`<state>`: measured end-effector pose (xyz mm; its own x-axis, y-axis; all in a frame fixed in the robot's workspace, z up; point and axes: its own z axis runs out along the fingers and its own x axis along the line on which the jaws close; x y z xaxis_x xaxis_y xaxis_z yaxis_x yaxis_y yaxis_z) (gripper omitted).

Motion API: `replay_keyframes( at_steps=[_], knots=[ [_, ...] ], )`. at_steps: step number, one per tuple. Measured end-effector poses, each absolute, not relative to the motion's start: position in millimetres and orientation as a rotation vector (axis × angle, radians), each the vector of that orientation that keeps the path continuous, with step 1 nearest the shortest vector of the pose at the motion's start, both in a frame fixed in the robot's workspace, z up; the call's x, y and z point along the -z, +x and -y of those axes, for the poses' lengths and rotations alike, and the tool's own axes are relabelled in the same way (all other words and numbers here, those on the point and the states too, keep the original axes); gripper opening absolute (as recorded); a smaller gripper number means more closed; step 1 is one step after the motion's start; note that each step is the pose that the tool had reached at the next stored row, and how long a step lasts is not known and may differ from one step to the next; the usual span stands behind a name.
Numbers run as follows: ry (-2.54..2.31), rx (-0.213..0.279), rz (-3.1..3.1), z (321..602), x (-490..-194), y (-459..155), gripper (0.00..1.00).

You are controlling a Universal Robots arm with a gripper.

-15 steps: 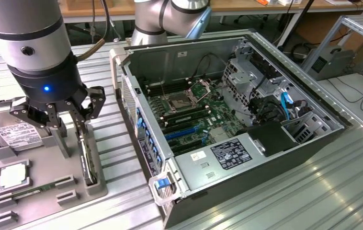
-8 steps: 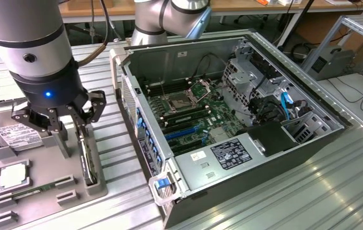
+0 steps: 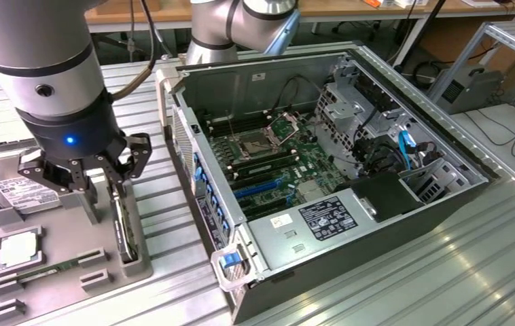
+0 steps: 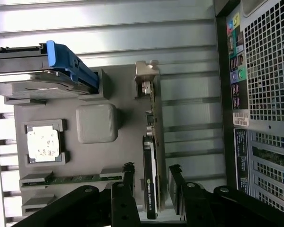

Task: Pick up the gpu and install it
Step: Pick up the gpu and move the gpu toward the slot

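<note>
The gpu (image 4: 150, 161) stands on its long edge in a slot of the grey parts tray (image 4: 118, 90), its silver bracket (image 4: 146, 80) at the far end from my gripper. My gripper (image 4: 151, 178) is open and straddles the card's near end, one black finger on each side with a small gap to the card. In the exterior view the gripper (image 3: 103, 193) hangs low over the tray (image 3: 67, 234), and the gpu (image 3: 126, 231) shows as a thin dark edge running toward the tray's front.
A silver hard drive (image 3: 18, 187), a processor chip (image 3: 18, 248) and a green memory stick (image 3: 49, 268) share the tray. The open computer case (image 3: 330, 170) lies at the exterior view's right, motherboard up with blue slots (image 3: 262, 187); its perforated rear (image 4: 270, 61) faces the tray.
</note>
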<state>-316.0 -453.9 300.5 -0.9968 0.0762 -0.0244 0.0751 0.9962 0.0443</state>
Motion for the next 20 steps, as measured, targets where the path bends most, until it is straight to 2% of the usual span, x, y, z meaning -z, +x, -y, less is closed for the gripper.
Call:
replay_keyframes(
  at_steps=[20],
  knots=[
    [0.118, -0.067, -3.113, 455.5, -272.4, -315.9, 0.42]
  ],
)
